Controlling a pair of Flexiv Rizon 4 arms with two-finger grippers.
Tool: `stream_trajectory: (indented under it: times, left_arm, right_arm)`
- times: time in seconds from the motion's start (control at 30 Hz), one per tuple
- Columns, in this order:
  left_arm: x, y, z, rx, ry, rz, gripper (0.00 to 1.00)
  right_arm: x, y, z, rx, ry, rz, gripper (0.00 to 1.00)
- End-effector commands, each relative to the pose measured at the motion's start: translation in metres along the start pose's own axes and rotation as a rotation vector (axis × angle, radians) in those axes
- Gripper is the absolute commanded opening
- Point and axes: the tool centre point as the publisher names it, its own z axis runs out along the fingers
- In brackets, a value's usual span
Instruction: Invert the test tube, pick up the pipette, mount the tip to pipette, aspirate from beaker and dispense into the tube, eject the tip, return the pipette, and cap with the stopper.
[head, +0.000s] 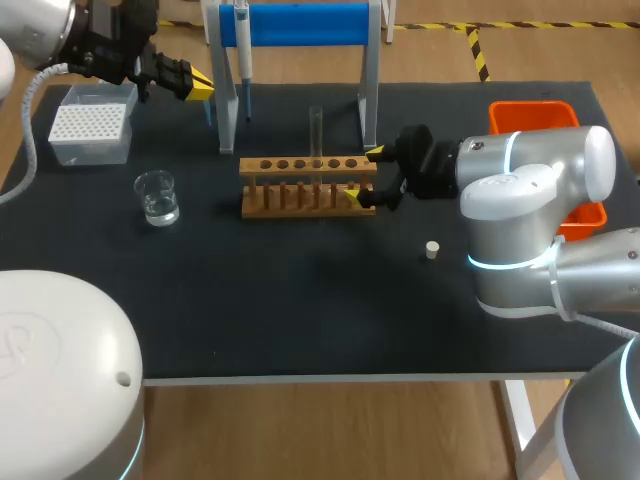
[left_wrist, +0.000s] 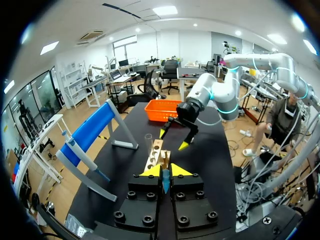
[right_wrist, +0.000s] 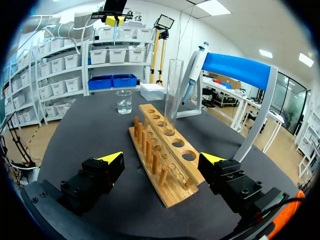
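Observation:
A clear test tube (head: 316, 130) stands upright in the wooden rack (head: 308, 186). My right gripper (head: 366, 175) is open, its fingers on either side of the rack's right end; in its own view the rack (right_wrist: 165, 160) and tube (right_wrist: 172, 90) lie straight ahead of the gripper (right_wrist: 161, 158). The pipette (head: 243, 50) hangs on the blue-barred stand (head: 300, 22). My left gripper (head: 197, 84) is raised at the back left between tip box and stand, shut on a blue pipette tip (left_wrist: 165, 182) that points down. A water beaker (head: 157, 197) and a white stopper (head: 432, 250) sit on the mat.
The white tip box (head: 92, 124) lies at the back left under my left arm. An orange bin (head: 533, 115) stands at the back right behind my right arm. The black mat (head: 300, 310) runs bare toward the front edge.

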Motion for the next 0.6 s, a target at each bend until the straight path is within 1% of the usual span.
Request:
stream_trajectory:
  times: [0.03,0.37,0.6]
  left_arm:
    - [0.003,-0.008,0.011,-0.010,0.036,0.005,0.00]
    - [0.034,-0.040,0.057,-0.045,0.089,0.022,0.00]
    - [0.051,-0.054,0.084,-0.039,0.119,0.010,0.00]
  right_arm:
    - [0.000,-0.001,-0.001,-0.003,0.000,0.000,1.00]
    - [0.000,-0.001,-0.001,-0.003,0.000,0.000,1.00]
    - [0.000,-0.001,-0.001,-0.003,0.000,0.000,1.00]
